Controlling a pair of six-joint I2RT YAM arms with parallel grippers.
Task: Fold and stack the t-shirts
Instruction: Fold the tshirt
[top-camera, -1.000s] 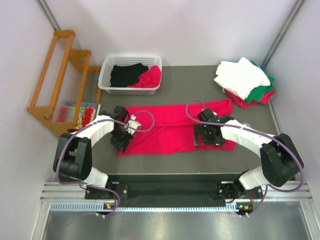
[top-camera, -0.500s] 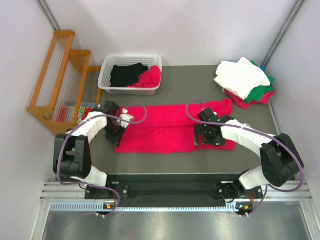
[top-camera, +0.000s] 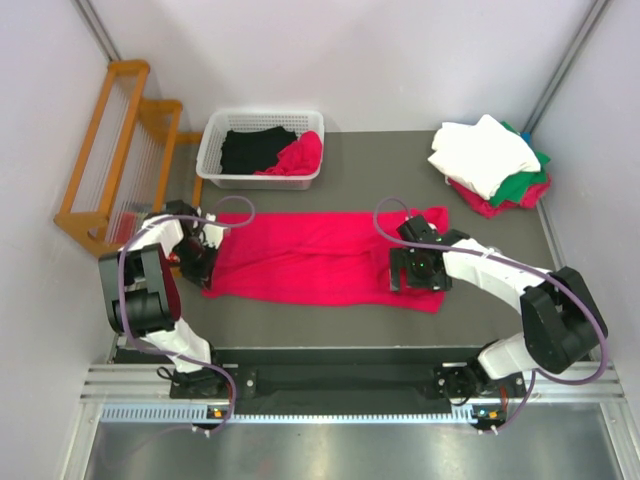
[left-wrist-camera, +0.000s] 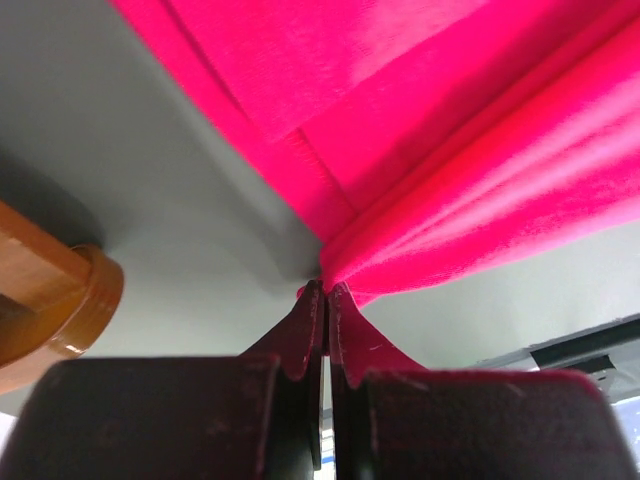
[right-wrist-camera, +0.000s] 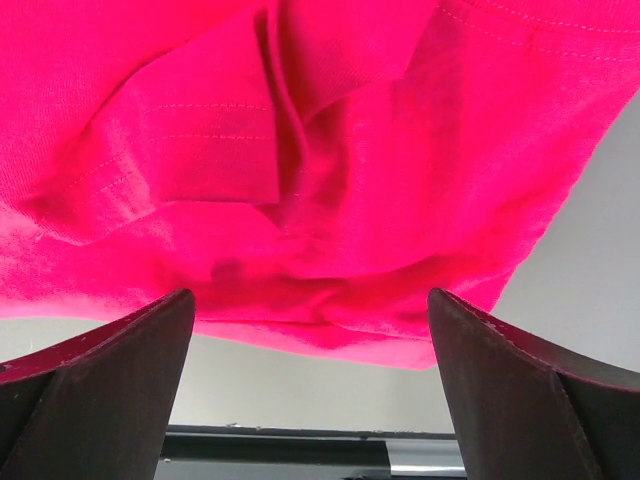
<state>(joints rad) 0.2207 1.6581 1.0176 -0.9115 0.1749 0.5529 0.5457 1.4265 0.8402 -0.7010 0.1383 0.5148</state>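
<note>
Reaching outward, left pincer (left-wrist-camera: 326, 292) pinches crimson t-shirt (top-camera: 300, 255) hem; right pincer (right-wrist-camera: 312, 330) hovers wide apart.

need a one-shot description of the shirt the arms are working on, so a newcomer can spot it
Start at the dark table between the two arms. The crimson t-shirt lies spread in a long strip across its middle, its left end pinched in the left gripper, the open right gripper over its right end. It alone lies out flat; the others are bunched in the white basket or piled at the far right corner.

No legible text or labels anywhere.
</note>
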